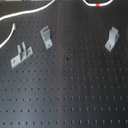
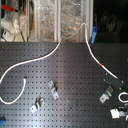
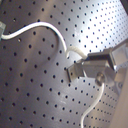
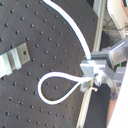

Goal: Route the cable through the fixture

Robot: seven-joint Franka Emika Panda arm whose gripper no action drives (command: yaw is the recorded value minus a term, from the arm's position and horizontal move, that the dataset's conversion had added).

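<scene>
In the first exterior view, three metal brackets (image 1: 45, 36) stand on the black perforated bench (image 1: 70, 90); the white cable (image 1: 30, 13) crosses the far edge, its red tape band (image 1: 97, 5) visible. In the second exterior view, the cable (image 2: 45, 56) curves across the bench. In both wrist views, the gripper (image 3: 87, 67) is closed on the cable.

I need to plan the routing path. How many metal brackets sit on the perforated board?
3 in the first exterior view: one bracket at the first exterior view's left, one up and right of it, one at its right. Nothing obviously hides more.
</scene>
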